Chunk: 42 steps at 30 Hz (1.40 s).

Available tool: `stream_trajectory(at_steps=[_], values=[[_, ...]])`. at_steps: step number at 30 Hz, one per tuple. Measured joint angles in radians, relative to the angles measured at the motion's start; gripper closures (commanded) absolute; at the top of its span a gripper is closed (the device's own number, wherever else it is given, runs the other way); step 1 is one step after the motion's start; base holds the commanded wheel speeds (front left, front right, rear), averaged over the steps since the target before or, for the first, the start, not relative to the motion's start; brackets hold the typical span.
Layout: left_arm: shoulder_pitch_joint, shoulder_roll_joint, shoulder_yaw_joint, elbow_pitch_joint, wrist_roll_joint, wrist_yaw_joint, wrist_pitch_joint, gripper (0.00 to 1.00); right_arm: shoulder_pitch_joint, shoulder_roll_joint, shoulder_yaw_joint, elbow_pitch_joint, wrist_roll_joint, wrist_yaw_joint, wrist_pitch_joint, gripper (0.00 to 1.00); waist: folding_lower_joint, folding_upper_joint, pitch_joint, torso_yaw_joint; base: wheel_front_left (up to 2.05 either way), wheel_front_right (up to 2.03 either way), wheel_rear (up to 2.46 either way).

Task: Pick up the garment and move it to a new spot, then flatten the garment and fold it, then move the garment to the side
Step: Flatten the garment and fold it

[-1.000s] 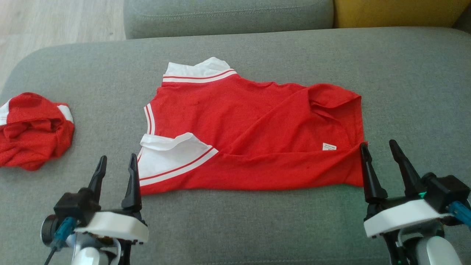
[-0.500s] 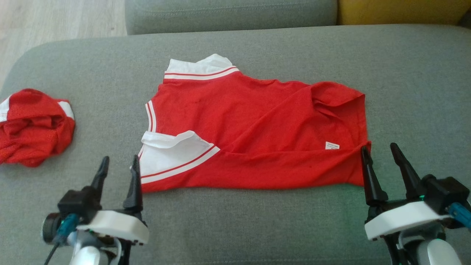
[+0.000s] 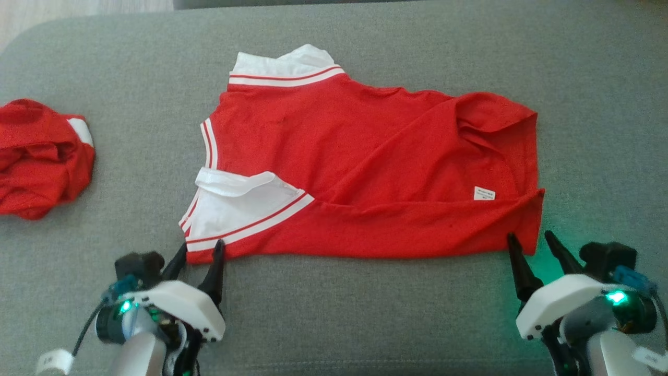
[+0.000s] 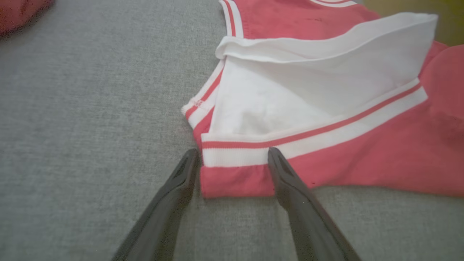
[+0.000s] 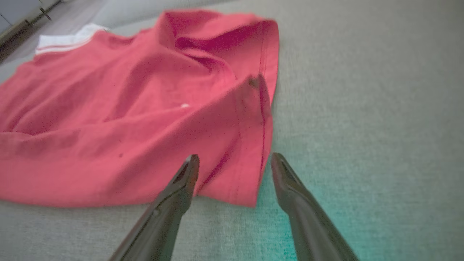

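The garment (image 3: 365, 162) is a red shirt with white, red-striped sleeves, spread partly folded on the grey cushion. My left gripper (image 3: 201, 249) stands open at its near left corner; in the left wrist view that gripper (image 4: 233, 154) has its fingers on either side of the striped hem corner (image 4: 235, 174). My right gripper (image 3: 529, 240) is open at the near right corner; in the right wrist view it (image 5: 233, 159) straddles the red hem corner (image 5: 239, 188). Neither gripper is closed on the cloth.
A second red and white garment (image 3: 39, 156) lies crumpled at the left of the grey cushion (image 3: 365, 313). Bare cushion runs along the near edge and to the right. Pale floor (image 3: 78, 6) shows at the top left.
The head camera has tilted down and closer. Both grippers have come down to the garment's near corners and now straddle the hem. Both stay open.
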<state>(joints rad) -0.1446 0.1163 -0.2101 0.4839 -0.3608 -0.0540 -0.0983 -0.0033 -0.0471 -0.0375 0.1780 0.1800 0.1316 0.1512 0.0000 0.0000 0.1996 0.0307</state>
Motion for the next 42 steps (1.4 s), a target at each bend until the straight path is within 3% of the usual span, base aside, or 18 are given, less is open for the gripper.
stream_trajectory(at_steps=[5, 6, 7, 8, 16, 22, 36, 37, 38, 39, 42], values=[[-0.06, -0.007, 0.005, 0.055, -0.05, -0.025, 0.036, 0.0, -0.029, 0.0, -0.015, 0.062, 0.028, 0.0, 0.113, 0.0, 0.0, 0.0, 0.02, 0.004, 0.0, 0.0, 0.0], [-0.07, -0.007, 0.006, 0.065, -0.061, -0.03, 0.044, 0.14, -0.029, 0.0, -0.015, 0.061, 0.044, 0.0, 0.119, 0.19, 0.0, 0.0, 0.022, 0.005, 0.0, 0.0, 0.0], [-0.078, -0.007, 0.006, 0.072, -0.07, -0.035, 0.052, 0.63, -0.03, 0.0, -0.017, 0.061, 0.056, 0.0, 0.137, 0.71, 0.0, 0.0, 0.024, 0.006, 0.0, 0.0, 0.0], [-0.084, -0.006, 0.006, 0.078, -0.071, -0.035, 0.054, 1.0, -0.033, 0.0, -0.019, 0.06, 0.067, 0.0, 0.145, 1.0, 0.0, 0.0, 0.024, 0.007, 0.0, 0.0, 0.0], [-0.081, -0.005, 0.013, 0.077, -0.077, -0.04, 0.007, 1.0, -0.037, 0.002, -0.026, 0.038, 0.092, 0.0, 0.153, 1.0, 0.0, 0.0, 0.025, 0.002, 0.0, 0.0, 0.0], [-0.009, -0.004, 0.034, -0.034, -0.102, -0.013, -0.013, 1.0, -0.024, -0.001, -0.054, 0.005, 0.092, 0.0, 0.154, 1.0, 0.0, 0.0, 0.006, 0.002, 0.0, 0.0, 0.0], [0.239, -0.001, 0.027, -0.307, -0.117, 0.072, 0.102, 1.0, 0.092, -0.023, -0.117, -0.027, 0.131, 0.0, 0.215, 1.0, 0.0, 0.0, -0.063, 0.007, 0.0, 0.0, 0.0], [0.246, 0.0, 0.027, -0.311, -0.118, 0.076, 0.108, 1.0, 0.094, -0.023, -0.118, -0.028, 0.133, 0.0, 0.219, 0.75, 0.0, 0.0, -0.064, 0.005, 0.0, 0.0, 0.0], [0.25, 0.0, 0.026, -0.315, -0.12, 0.081, 0.11, 0.62, 0.095, -0.022, -0.119, -0.028, 0.139, 0.0, 0.219, 0.31, 0.0, 0.0, -0.066, 0.003, 0.0, 0.0, 0.0], [0.25, 0.0, 0.025, -0.316, -0.121, 0.083, 0.115, 0.0, 0.094, -0.022, -0.119, -0.028, 0.145, 0.0, 0.219, 0.0, 0.0, 0.0, -0.068, 0.002, 0.0, 0.0, 0.0], [0.25, 0.006, 0.028, -0.322, -0.115, 0.1, 0.1, 0.0, 0.095, -0.022, -0.117, -0.048, 0.149, 0.0, 0.192, 0.0, 0.0, 0.0, -0.071, -0.001, 0.0, 0.0, 0.0]])
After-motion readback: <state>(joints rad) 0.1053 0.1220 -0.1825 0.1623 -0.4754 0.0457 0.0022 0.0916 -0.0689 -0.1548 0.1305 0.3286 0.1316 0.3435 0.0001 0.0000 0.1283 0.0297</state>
